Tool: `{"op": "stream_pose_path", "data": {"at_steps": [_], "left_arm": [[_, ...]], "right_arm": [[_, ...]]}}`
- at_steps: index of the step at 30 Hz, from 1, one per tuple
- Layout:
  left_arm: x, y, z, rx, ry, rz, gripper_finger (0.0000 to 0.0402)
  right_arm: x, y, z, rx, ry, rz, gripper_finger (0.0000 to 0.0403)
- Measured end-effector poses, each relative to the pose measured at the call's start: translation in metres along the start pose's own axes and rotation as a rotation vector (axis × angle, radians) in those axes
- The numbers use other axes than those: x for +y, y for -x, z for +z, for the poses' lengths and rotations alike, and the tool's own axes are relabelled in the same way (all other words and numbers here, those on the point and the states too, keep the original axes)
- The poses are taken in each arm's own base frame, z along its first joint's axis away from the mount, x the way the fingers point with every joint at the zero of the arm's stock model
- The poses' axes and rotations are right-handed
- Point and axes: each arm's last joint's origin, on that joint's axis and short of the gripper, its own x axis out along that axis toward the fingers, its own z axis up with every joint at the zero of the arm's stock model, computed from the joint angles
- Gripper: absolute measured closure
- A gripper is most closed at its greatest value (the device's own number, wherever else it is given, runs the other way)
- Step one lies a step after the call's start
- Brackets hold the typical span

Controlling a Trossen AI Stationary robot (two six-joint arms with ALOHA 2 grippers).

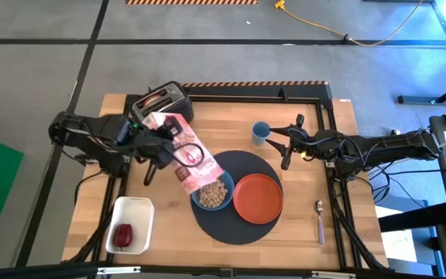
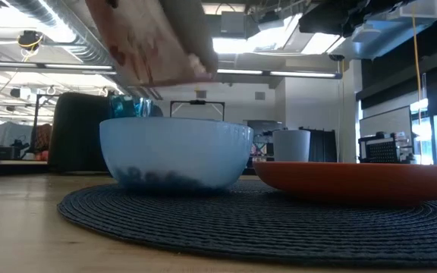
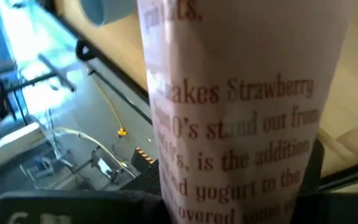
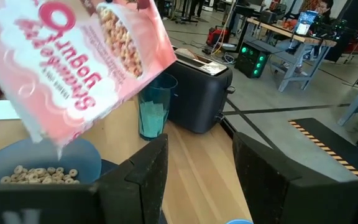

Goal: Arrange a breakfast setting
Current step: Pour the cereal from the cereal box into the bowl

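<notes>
- At centre of the high view lies the mat point(image 1: 227, 225), carrying the bowl point(image 1: 212, 194) and, to its right, the plate point(image 1: 258, 198).
- Left of centre, the left gripper point(image 1: 163, 147) clamps the cereal box point(image 1: 190, 157), tipped mouth-down over the bowl; cereal already lies inside, so pouring looks to be the step in hand.
- Next, I judge, the box must be righted and set aside.
- Right of centre, the right gripper point(image 1: 285, 151) waits near a cup point(image 1: 261, 132), jaws apart and empty.
- Box print reads "Strawberry" and "Yogurt".
- Lower right lies the spoon point(image 1: 320, 219); lower left, the fruit point(image 1: 123, 234) sits in a white tray point(image 1: 142, 211).
</notes>
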Motion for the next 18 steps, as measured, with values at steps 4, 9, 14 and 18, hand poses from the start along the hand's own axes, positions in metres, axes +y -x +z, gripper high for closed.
{"op": "stream_pose_path", "data": {"at_steps": [4,9,14,18], "left_arm": [[0.001,0.007,-0.017,-0.016,0.137,0.032,0.031],[0.007,0.017,-0.032,-0.126,0.365,0.08,0.031],[0.017,0.032,-0.05,-0.336,0.653,0.137,0.031],[0.022,0.05,-0.069,-0.533,0.872,0.201,0.031]], "right_arm": [[0.0,-0.001,0.002,-0.018,-0.013,-0.001,0.0231],[0.005,-0.007,0.01,-0.12,-0.04,0.064,0.0227],[0.007,-0.007,0.024,-0.274,-0.011,0.151,0.0207],[0.005,-0.001,0.034,-0.389,-0.004,0.174,0.0175]]}}
